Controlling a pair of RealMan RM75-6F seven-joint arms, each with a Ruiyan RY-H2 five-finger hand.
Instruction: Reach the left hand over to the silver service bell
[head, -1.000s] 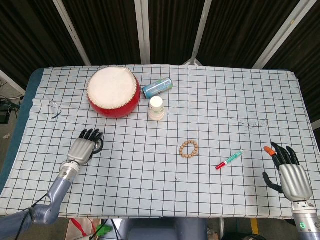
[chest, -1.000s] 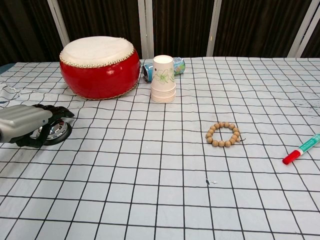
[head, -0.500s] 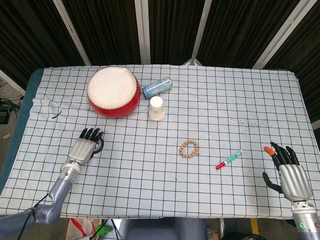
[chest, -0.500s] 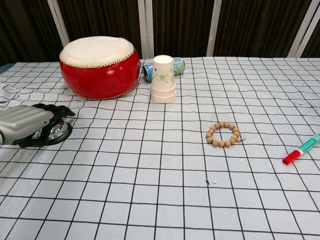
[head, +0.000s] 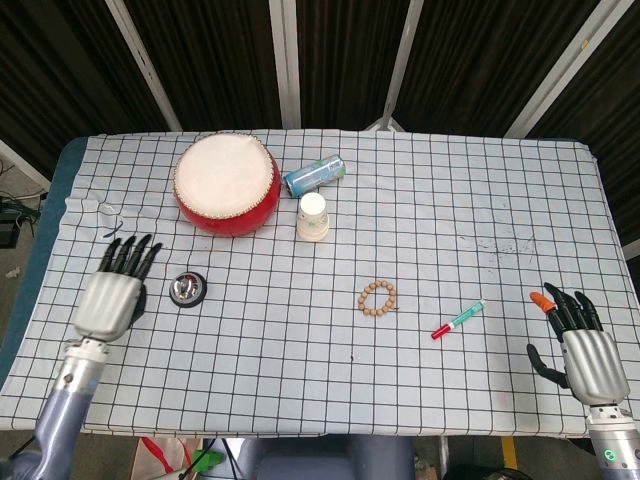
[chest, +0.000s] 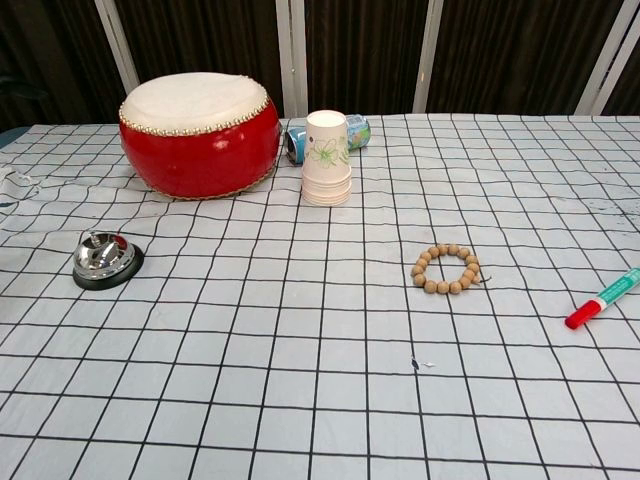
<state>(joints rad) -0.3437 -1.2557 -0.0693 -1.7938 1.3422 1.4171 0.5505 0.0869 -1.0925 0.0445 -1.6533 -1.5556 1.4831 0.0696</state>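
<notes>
The silver service bell (head: 187, 290) sits at the left of the head view, below the red drum (head: 227, 184), uncovered and touched by nothing; to reach it well, the left hand (head: 112, 293) should travel right across the checked cloth (head: 420, 210) and settle above the dome, palm down, without knocking the base; that hand sits just left of the bell, fingers spread and empty, pointing up-frame; the right hand (head: 582, 345), lower right, is likewise splayed and empty.
</notes>
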